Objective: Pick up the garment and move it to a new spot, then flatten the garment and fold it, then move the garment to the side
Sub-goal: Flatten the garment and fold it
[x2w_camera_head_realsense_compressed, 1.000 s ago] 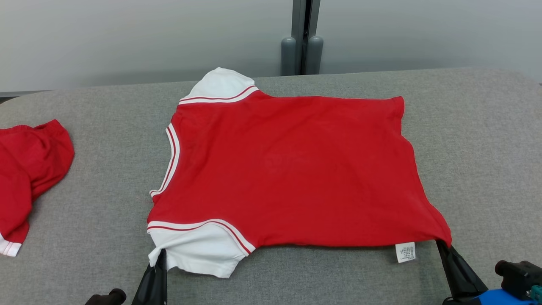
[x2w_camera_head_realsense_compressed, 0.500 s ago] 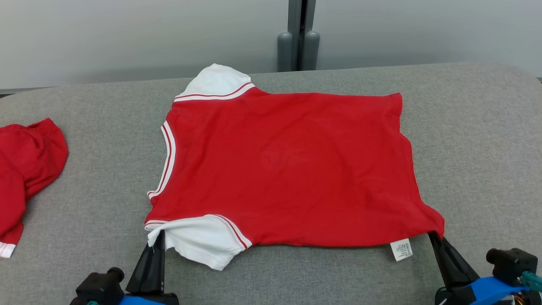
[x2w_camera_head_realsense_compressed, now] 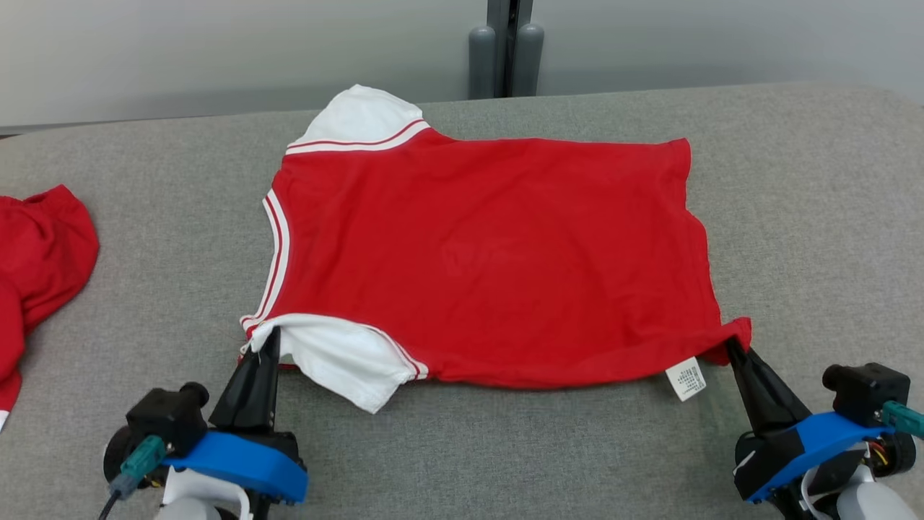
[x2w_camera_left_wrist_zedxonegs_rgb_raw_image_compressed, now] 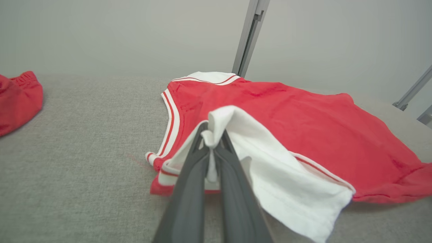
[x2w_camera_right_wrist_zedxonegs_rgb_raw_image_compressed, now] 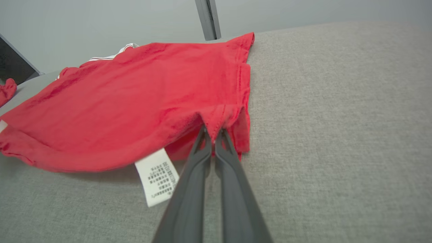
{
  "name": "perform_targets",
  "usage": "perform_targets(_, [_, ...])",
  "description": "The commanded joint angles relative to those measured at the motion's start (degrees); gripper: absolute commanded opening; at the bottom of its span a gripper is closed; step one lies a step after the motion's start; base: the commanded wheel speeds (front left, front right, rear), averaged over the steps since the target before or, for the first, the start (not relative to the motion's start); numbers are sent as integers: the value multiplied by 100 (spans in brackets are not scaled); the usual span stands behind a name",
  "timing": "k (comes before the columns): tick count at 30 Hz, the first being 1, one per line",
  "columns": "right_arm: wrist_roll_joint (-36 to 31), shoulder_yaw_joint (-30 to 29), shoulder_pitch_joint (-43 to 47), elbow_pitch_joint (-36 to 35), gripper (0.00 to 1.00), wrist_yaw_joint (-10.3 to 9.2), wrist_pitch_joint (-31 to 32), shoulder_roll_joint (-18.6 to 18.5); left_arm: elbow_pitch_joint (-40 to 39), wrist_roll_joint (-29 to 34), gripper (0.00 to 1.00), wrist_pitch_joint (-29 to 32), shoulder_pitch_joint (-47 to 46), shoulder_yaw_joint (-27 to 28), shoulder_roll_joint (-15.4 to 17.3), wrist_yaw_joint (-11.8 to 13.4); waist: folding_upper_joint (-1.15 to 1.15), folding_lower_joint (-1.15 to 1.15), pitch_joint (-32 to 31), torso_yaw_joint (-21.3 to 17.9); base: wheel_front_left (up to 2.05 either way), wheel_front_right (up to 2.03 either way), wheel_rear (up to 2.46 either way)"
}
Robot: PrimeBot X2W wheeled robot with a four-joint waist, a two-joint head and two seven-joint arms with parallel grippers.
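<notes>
Left gripper (x2w_camera_head_realsense_compressed: 266,338): jaws pressed together on a bunched edge of the white sleeve (x2w_camera_head_realsense_compressed: 346,357). The cloth wraps over both tips, and the rest of the sleeve droops to the inner side of the jaws.
Right gripper (x2w_camera_head_realsense_compressed: 733,345): jaws pinched shut on the near hem corner (x2w_camera_right_wrist_zedxonegs_rgb_raw_image_compressed: 216,118), with red fabric puckered right at the tips.
Jersey (x2w_camera_head_realsense_compressed: 491,253): spread plain side up, ahead of both pairs of jaws and strung between them. Its near edge is raised off the grey padded surface (x2w_camera_head_realsense_compressed: 830,217) at the two pinch points. The far edge lies flat well beyond the tips.
Striped neck trim (x2w_camera_head_realsense_compressed: 278,245): just ahead of the left jaws, lying on the surface.
Care label (x2w_camera_head_realsense_compressed: 686,379): hangs under the raised edge, just inside the right jaws.
Second red cloth (x2w_camera_head_realsense_compressed: 43,245): well off to the outer side of the left jaws, apart from the jersey.
Step in hand: probably the start of the fold, since the body looks nearly flat and both near corners are gripped.
Next move: carry both corners forward together at equal height, keeping the edge taut, then let it go well short of the far edge.
Watch: the sleeve grip is shallow and could slip.
</notes>
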Motion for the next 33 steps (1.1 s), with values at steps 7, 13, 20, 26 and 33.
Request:
perform_targets(7, [51, 100, -479, 223, 0, 1, -7, -100, 380, 39, 0, 26, -634, 19, 80, -143, 0, -1, 205, 10, 0, 0, 0])
perform_targets(13, [83, 173, -841, 515, 0, 1, -37, -140, 818, 19, 0, 44, -1132, -45, 51, -267, 0, -1, 361, 15, 0, 0, 0])
perform_targets(20, [86, 287, -1212, 847, 0, 1, -99, -134, 1399, 15, 0, -20, -1616, -158, 14, -388, 0, -1, 505, 8, 0, 0, 0])
perform_targets(26, [60, 410, -1465, 1132, 50, 1, -260, -149, 1984, -43, 0, -113, -1983, -222, -52, -469, 0, -1, 585, 10, 0, 0, 0])
perform_targets(33, [111, 396, -1314, 1352, 100, 1, -492, -216, 2303, -11, 100, -302, -2055, -210, -233, -470, 0, -1, 459, 58, 0, 0, 0])
